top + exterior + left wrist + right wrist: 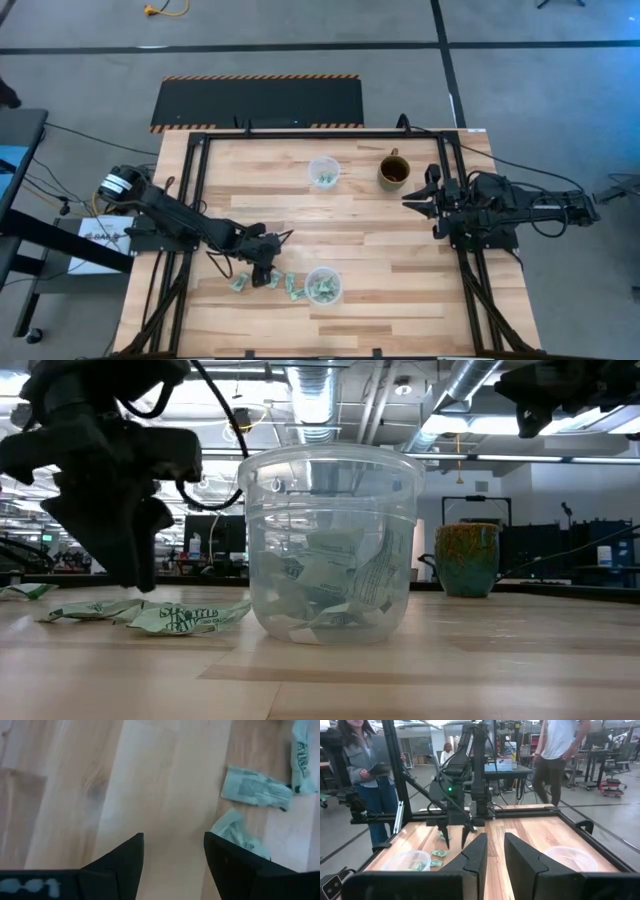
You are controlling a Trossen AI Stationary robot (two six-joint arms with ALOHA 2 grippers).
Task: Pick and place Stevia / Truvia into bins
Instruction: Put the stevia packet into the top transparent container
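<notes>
Several green-and-white Stevia packets [272, 281] lie flat on the wood near the table's front left, seen up close in the left wrist view [257, 788]. My left gripper [259, 272] hangs open just above them, pointing steeply down, with bare wood between its fingers [174, 837]; one packet [239, 834] lies beside the outer side of one finger. A clear bin [323, 286] with packets inside stands just right of the loose ones [330, 545]. A second bin [323, 172] holding packets stands farther back. My right gripper [410, 200] waits level at the right, narrowly open and holding nothing [496, 841].
A green-and-yellow mug [393, 172] stands at the back, right of the far bin. A black frame [200, 180] rings the table. Beyond the table, three people [365, 770] [555, 755] are in the room. Bare wood lies between the two bins.
</notes>
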